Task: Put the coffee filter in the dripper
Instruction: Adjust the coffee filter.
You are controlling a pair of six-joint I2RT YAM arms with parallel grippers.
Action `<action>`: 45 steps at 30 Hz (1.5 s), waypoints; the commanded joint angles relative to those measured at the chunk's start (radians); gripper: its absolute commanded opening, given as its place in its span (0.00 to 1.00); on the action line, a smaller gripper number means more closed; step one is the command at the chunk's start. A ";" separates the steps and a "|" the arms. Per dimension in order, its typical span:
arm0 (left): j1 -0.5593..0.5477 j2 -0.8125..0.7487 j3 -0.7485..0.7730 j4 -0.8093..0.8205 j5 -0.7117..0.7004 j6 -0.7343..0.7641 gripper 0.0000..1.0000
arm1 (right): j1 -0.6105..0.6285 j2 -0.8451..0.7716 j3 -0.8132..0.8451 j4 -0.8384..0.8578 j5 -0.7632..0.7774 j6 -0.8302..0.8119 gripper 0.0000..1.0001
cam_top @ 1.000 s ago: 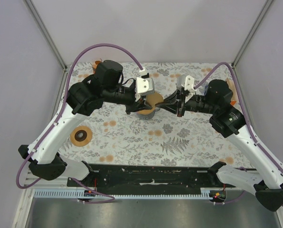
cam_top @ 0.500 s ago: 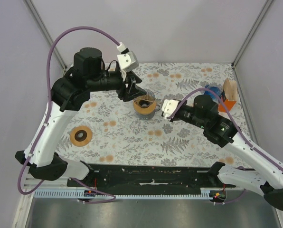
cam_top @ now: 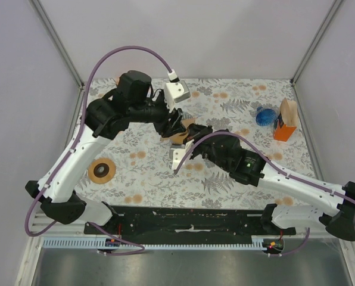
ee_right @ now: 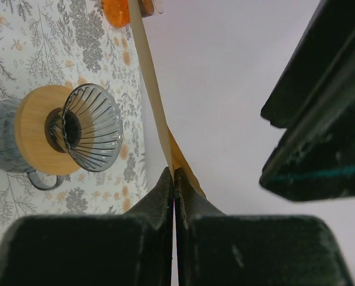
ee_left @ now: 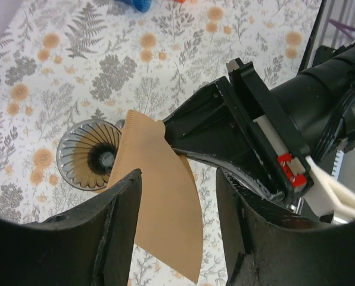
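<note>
Matt brown paper filter point(ee_left: 162, 196), glossy clear ribbed dripper point(ee_right: 97, 128), wooden collar point(ee_right: 37, 134).

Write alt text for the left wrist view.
A brown paper coffee filter, pinched at one edge by the shut right hand, hangs between the open fingers of the left hand. A ribbed glass dripper shows at left, over a floral tablecloth.

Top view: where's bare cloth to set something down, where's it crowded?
Free: far strip between left arm and blue object; near cloth between tape roll and right arm. Crowded: centre, left end effector, right end effector and coffee filter at the dripper.
</note>
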 commanded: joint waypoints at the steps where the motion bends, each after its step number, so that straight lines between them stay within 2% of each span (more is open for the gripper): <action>1: -0.017 -0.016 -0.012 -0.033 -0.024 0.042 0.60 | 0.055 0.041 0.057 0.107 0.116 -0.174 0.00; 4: -0.027 -0.025 -0.032 -0.048 -0.025 0.062 0.60 | 0.081 0.064 0.043 0.172 0.162 -0.220 0.00; 9: -0.057 -0.031 -0.085 -0.054 -0.140 0.108 0.58 | 0.113 0.073 0.067 0.158 0.168 -0.237 0.00; 15: -0.070 -0.025 -0.089 -0.039 -0.295 0.139 0.45 | 0.144 0.084 0.067 0.175 0.185 -0.254 0.00; 26: -0.072 -0.021 -0.098 -0.062 -0.229 0.144 0.49 | 0.147 0.066 0.067 0.184 0.207 -0.240 0.00; 34: -0.057 -0.011 -0.017 -0.045 -0.111 0.033 0.62 | 0.149 0.079 0.069 0.175 0.207 -0.237 0.00; 38: -0.050 -0.019 -0.034 -0.054 -0.045 0.018 0.64 | 0.153 0.090 0.089 0.159 0.208 -0.238 0.00; 40: -0.050 -0.022 -0.039 -0.062 -0.016 0.024 0.69 | 0.158 0.098 0.095 0.159 0.213 -0.237 0.00; 43: -0.049 -0.021 -0.045 -0.061 -0.059 0.042 0.67 | 0.168 0.101 0.101 0.166 0.213 -0.232 0.00; 45: -0.052 -0.021 -0.055 -0.062 -0.100 0.062 0.61 | 0.179 0.099 0.098 0.170 0.210 -0.229 0.00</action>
